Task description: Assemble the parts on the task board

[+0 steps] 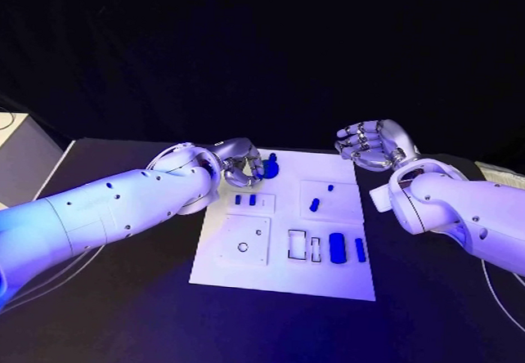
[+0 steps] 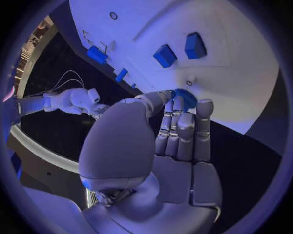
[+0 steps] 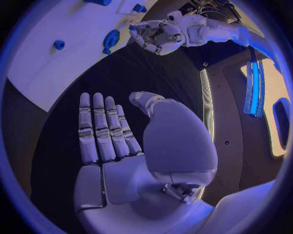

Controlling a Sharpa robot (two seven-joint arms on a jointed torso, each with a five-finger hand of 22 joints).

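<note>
The white task board (image 1: 284,274) lies in the middle of the black table. My left hand (image 1: 239,165) is at its far left corner, fingers curled, pinching a small blue part (image 1: 271,165) between thumb and fingertips (image 2: 177,105). A round blue part (image 2: 186,96) peeks out just past those fingertips, and it stands on the board (image 3: 111,39) beside the left hand (image 3: 156,34). My right hand (image 1: 374,144) hovers beyond the board's far right corner, empty, its fingers (image 3: 100,126) loosely curled. Several blue parts sit on the board: three small pegs (image 1: 245,200), a peg (image 1: 314,205) and two bars (image 1: 337,248).
A square inset with a round hole (image 1: 244,239) and two empty rectangular slots (image 1: 297,244) are on the board's near half. A white box (image 1: 9,164) stands at the table's left edge. A pale flat object (image 1: 511,174) lies at the far right.
</note>
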